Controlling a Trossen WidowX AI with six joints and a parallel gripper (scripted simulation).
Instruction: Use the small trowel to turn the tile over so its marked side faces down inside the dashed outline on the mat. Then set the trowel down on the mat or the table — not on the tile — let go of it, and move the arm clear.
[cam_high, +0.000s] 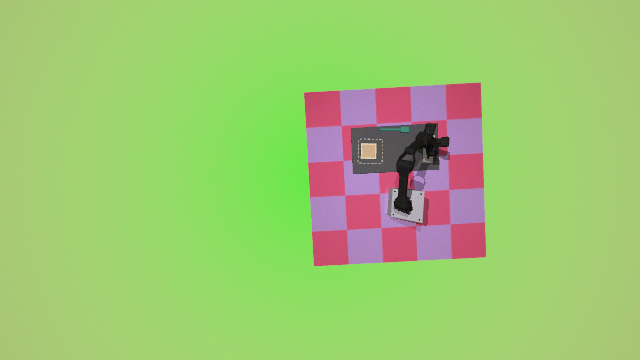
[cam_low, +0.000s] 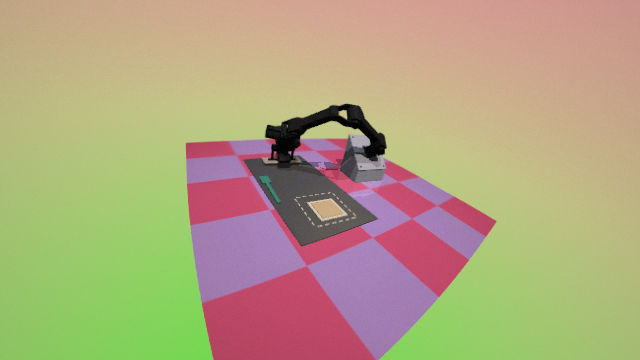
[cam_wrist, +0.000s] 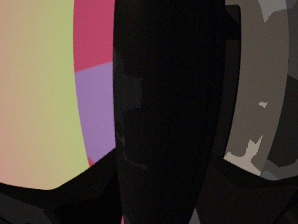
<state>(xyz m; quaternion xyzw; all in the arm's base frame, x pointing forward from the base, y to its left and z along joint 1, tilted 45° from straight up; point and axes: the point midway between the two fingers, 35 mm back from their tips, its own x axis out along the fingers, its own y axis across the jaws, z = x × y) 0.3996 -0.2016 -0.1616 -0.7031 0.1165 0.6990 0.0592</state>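
Note:
The tile (cam_high: 368, 151) (cam_low: 327, 209) lies flat inside the dashed outline (cam_high: 382, 151) (cam_low: 311, 218) on the dark mat (cam_high: 391, 145) (cam_low: 292, 181). Its upper face looks plain tan with a cream rim; no mark shows. My gripper (cam_high: 431, 151) (cam_low: 283, 158) points down low over the mat's end away from the tile. It is shut on the trowel, whose handle is hidden among the black parts. The trowel's pale blade (cam_high: 428, 161) (cam_low: 267, 161) (cam_wrist: 262, 60) shows beside the fingers, low over or on the mat; contact cannot be told.
A teal tool (cam_high: 395, 129) (cam_low: 271, 189) with a small square head lies along the mat's long edge, between the gripper and the tile. The arm's light grey base (cam_high: 412, 217) (cam_low: 369, 175) stands on the checkered table (cam_high: 364, 211) (cam_low: 250, 235), on the mat's other side.

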